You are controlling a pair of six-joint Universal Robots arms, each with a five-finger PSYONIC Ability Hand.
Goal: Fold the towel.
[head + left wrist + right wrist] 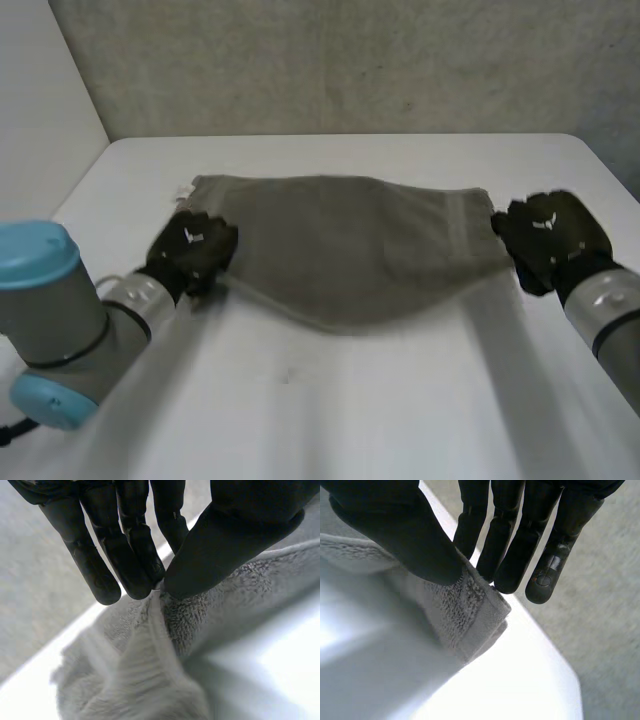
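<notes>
Two hands pinch the towel (340,250) between thumb and fingers: the left hand (190,250) at its left end, the right hand (548,235) at its right corner. It is soft, light terry (it sags between them), so corners give the surest hold. Its far edge seems to rest on the table (400,150).

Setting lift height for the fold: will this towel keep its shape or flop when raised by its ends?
Probably floppy: the towel droops in a curve between the left hand and right hand. Likely grippy, not slippery: looped pile shows at both pinches. Seemingly light: fingertip pinches hold it.
</notes>
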